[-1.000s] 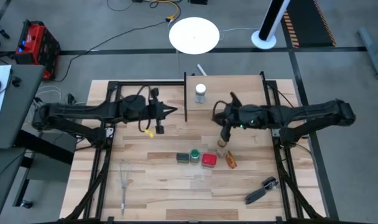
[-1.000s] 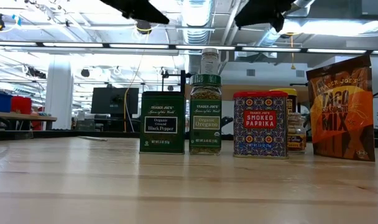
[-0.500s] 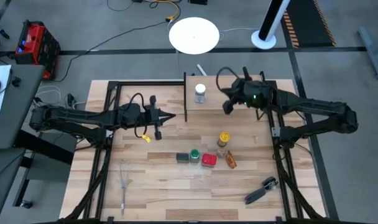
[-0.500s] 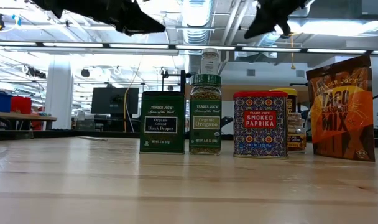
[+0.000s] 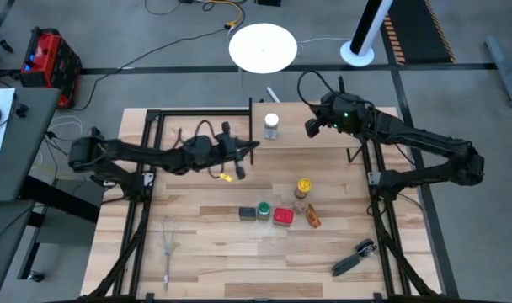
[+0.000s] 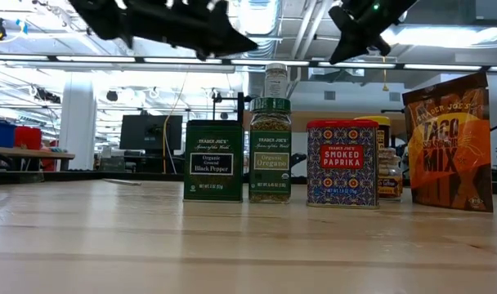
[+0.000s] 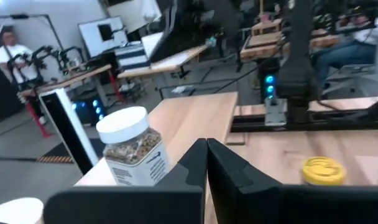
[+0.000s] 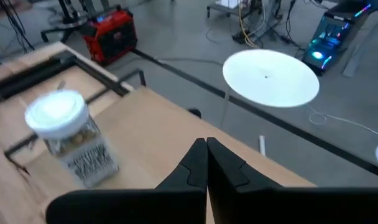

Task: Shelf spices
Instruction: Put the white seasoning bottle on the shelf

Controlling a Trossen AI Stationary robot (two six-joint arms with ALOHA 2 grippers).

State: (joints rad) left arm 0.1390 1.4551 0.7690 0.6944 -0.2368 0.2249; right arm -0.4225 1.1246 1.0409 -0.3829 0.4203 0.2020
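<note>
Two closed, empty grippers, left point(image 5: 254, 146) and right point(image 5: 308, 128), were seen from above flanking the white-capped jar point(image 5: 271, 125); labels were shown only low down and from the wrists.

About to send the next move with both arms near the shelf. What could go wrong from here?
1. The left gripper is shut, close beside the white-capped jar on the shelf; a push could topple it.
2. The right gripper, also shut, hangs over the shelf board; the arms could clash there.
3. The remaining spices stand packed together; a grasp may knock neighbours.
</note>
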